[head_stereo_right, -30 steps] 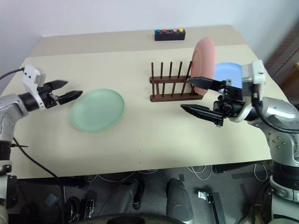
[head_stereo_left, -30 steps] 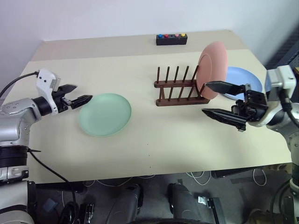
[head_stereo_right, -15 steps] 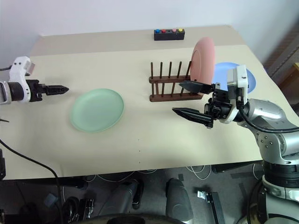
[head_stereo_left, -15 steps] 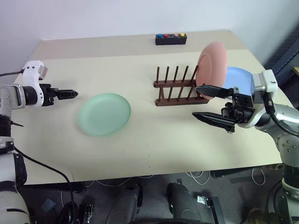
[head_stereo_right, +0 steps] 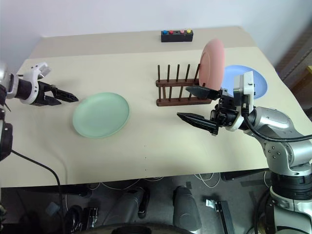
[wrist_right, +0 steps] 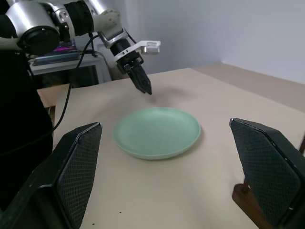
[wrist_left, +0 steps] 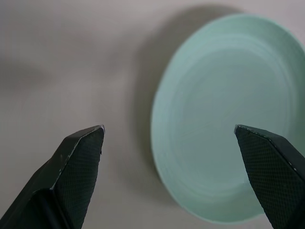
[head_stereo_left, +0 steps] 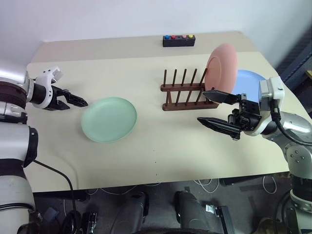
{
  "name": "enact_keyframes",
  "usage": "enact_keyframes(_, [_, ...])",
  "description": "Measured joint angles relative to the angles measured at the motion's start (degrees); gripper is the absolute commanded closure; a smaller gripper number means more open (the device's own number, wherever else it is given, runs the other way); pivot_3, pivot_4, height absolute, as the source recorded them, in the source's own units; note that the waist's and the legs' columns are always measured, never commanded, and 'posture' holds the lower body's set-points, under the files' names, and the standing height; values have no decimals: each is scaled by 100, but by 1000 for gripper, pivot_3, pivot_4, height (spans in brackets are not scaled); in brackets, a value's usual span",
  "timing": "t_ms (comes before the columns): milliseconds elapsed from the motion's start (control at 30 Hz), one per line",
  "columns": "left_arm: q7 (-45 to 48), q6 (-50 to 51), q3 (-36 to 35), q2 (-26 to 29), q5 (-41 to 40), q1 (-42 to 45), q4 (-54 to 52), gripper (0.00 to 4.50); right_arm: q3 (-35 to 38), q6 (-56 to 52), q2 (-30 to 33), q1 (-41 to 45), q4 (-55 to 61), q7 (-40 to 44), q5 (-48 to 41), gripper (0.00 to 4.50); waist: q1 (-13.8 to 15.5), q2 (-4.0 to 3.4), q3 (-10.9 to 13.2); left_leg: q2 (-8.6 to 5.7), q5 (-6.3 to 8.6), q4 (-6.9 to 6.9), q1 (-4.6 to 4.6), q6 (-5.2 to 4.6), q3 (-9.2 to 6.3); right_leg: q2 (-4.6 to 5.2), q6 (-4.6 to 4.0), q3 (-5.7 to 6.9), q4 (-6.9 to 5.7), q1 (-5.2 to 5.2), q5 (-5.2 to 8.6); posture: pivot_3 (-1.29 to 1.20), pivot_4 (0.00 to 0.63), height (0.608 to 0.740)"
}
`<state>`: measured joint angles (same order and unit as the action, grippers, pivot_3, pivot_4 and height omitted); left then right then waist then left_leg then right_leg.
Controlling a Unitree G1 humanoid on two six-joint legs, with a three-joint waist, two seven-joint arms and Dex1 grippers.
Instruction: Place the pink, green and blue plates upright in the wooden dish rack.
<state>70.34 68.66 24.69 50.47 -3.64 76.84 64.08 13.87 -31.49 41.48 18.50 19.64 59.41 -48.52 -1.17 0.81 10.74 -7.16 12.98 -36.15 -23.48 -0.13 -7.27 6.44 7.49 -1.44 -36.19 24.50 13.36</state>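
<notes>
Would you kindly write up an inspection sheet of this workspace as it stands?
Surface: beige table, otherwise bare.
Job's things: pink plate upright at the right end of the wooden dish rack; green plate flat; blue plate flat to the right of the rack.
Clutter: black button box at the far edge.
Grippers: left pincer open beside the green plate; right pincer open, empty.
Cables: on the floor under the table.
Surroundings: plain wall.

Silver-grey rounded arm shells with black bands at the joints. White block-shaped camera housings on both wrists. Left gripper (head_stereo_left: 78,101) and right gripper (head_stereo_left: 210,107): two long, tapered black fingers (wrist_left: 78,162) each, inner faces finely cross-hatched. Black cables looping along each forearm and trailing off the left arm.
</notes>
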Motion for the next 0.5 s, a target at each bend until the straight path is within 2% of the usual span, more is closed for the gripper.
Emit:
enact_keyframes(200, [673, -396, 377, -199, 669, 186, 688, 0, 18, 71, 0, -48, 11, -21, 2, 115, 28, 10, 6, 0, 0, -3, -2, 0, 0, 1, 1, 0, 0, 0, 0, 0, 150, 740])
enact_keyframes(500, [947, -558, 290, -437, 1108, 233, 1096, 0, 20, 126, 2, -66, 20, -36, 5, 115, 35, 15, 9, -1, 0, -4, -2, -1, -1, 2, 1, 1, 0, -1, 1, 0, 150, 740])
